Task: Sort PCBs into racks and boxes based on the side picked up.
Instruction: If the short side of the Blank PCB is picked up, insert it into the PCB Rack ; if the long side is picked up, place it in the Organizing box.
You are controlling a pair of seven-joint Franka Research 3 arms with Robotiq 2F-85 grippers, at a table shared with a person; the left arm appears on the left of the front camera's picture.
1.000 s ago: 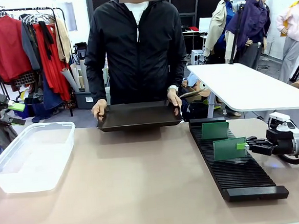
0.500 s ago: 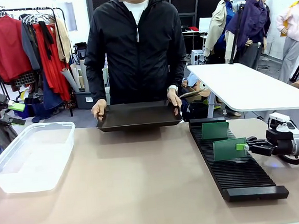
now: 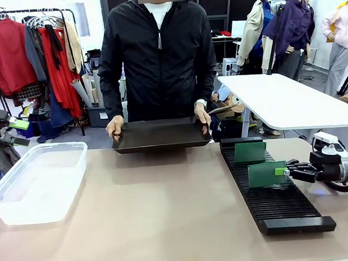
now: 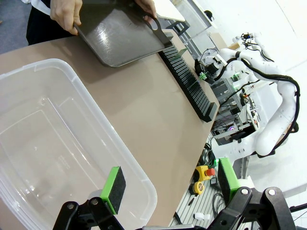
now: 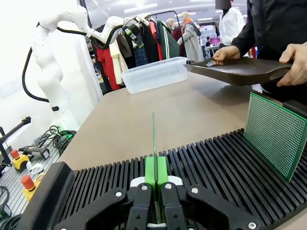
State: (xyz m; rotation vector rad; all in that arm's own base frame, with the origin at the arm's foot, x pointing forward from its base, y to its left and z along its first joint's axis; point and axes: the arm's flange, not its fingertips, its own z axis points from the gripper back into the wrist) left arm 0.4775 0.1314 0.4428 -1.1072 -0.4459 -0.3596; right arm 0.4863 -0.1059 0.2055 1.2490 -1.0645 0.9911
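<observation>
A green PCB (image 3: 265, 174) stands upright in a slot of the long black rack (image 3: 287, 209), and my right gripper (image 3: 282, 170) is shut on its right edge. From the right wrist that PCB (image 5: 154, 136) shows edge-on between the shut green pads (image 5: 155, 173). A second PCB (image 3: 250, 152) stands in the rack's far end, its speckled face (image 5: 274, 134) visible. The clear box (image 3: 37, 182) sits at the table's left. My left gripper (image 4: 170, 184) hangs open above the box's near corner (image 4: 139, 189), holding nothing.
Across the table, a person holds a dark shallow tray (image 3: 161, 135) by both ends just above the far edge. The beige tabletop (image 3: 161, 209) between box and rack is bare. A white table (image 3: 285, 102) stands behind at right, a clothes rail (image 3: 31, 51) at left.
</observation>
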